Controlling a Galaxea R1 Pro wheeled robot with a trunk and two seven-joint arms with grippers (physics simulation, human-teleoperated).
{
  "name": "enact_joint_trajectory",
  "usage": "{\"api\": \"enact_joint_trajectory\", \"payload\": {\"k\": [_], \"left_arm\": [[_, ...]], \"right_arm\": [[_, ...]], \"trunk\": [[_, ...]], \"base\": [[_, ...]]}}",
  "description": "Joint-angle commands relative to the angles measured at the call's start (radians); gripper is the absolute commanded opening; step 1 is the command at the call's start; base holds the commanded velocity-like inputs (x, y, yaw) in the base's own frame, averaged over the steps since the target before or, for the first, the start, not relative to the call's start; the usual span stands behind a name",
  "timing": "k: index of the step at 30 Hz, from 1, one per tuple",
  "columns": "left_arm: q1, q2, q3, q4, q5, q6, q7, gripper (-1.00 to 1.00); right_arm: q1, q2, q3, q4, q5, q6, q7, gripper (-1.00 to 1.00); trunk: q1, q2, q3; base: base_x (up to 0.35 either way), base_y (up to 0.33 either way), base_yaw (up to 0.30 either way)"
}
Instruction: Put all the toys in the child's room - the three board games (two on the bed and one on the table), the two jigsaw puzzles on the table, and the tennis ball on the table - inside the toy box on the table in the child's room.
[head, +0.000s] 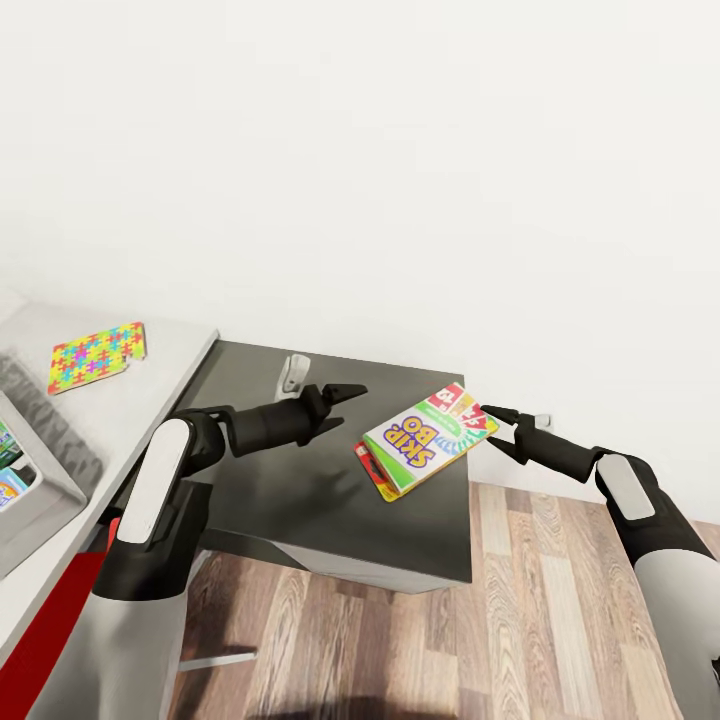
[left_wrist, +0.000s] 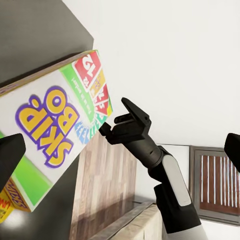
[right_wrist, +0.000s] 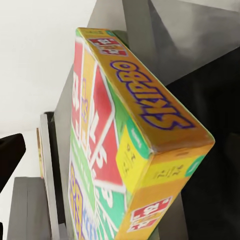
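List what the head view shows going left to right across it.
toy box → jigsaw puzzle → left gripper → SKIP-BO box → right gripper

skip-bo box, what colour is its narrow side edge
Orange-yellow with purple lettering on the Skip-Bo box, clearest in the right wrist view.

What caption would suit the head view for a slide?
Right pincer open by the SKIP-BO game on the dark cabinet; left pincer open and empty nearby.
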Motion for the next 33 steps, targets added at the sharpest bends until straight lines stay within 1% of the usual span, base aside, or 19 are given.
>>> {"api": "enact_joint_trajectory", "payload": {"k": [1, 33], "left_arm": [[-0.001, 0.000, 0.001, -0.001, 0.010, 0.002, 0.010, 1.00], [-0.001, -0.001, 0.001, -0.001, 0.010, 0.002, 0.010, 1.00]], "right_arm": [[-0.001, 0.000, -0.003, 0.000, 0.004, 0.005, 0.005, 1.00], [-0.001, 0.001, -0.002, 0.000, 0.004, 0.005, 0.006, 1.00]], "trunk": [[0.000, 0.000, -0.001], [0.000, 0.000, -0.001]], "base": [[0.000, 0.000, 0.009], [0.000, 0.000, 0.001]]}}
